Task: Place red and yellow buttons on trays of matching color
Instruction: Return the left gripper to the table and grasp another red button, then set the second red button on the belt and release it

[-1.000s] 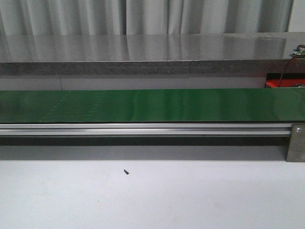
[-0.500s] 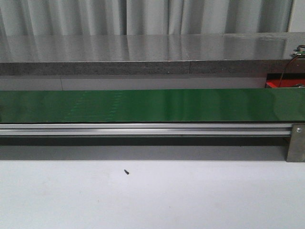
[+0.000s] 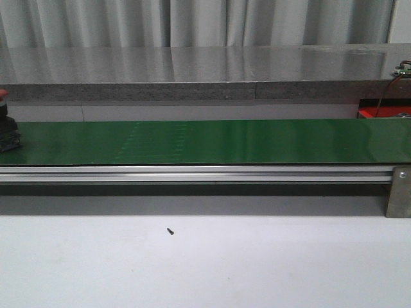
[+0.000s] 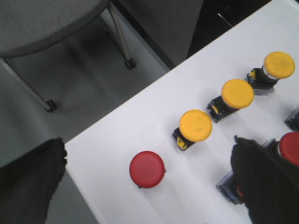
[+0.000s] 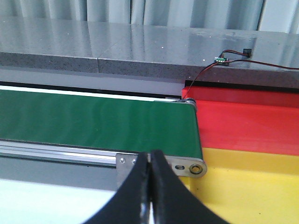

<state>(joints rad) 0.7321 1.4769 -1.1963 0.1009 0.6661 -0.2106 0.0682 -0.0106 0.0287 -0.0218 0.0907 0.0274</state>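
- A red button sits at the left end of the green conveyor belt.
- Left gripper is spread apart above the surface's corner, over another red button.
- Right gripper is pressed together, empty, near the red tray and yellow tray.

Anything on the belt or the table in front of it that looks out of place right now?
One small thing: a tiny dark speck, perhaps a screw, lies alone on the white table in front of the conveyor belt. A button sits upright at the belt's far left edge; nothing looks tipped or damaged.
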